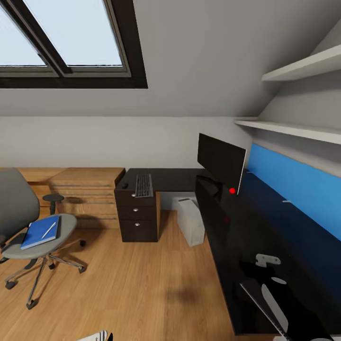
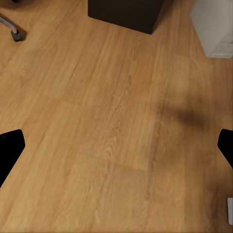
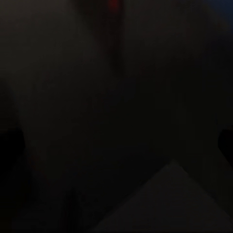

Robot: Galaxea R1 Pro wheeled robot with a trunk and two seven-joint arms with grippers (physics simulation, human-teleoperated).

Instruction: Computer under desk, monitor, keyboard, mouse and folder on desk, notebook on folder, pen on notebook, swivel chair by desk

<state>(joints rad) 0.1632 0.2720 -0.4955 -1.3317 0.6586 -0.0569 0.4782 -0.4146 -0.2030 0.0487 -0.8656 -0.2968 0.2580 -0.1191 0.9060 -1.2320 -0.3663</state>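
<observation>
Lower left: folder (image 1: 41, 232) with pen (image 1: 49, 230) waits on chair (image 1: 40, 239). Centre: keyboard (image 1: 144, 185), mouse (image 1: 125, 185), monitor (image 1: 221, 162) on desk (image 1: 177, 179); computer (image 1: 192, 220) beneath. Left gripper (image 2: 116, 150) fingers spread over floor (image 2: 107, 126); right gripper: cannot tell.

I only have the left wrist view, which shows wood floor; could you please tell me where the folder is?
Observer: The folder lies on the seat of the swivel chair, with the pen on top.
Operator: Thanks. Is the keyboard on the desk?
Observer: Yes, the keyboard lies on the desk above the drawer unit, the mouse beside it.
Operator: And the monitor?
Observer: The monitor stands at the desk's corner, the computer on the floor beneath.
</observation>
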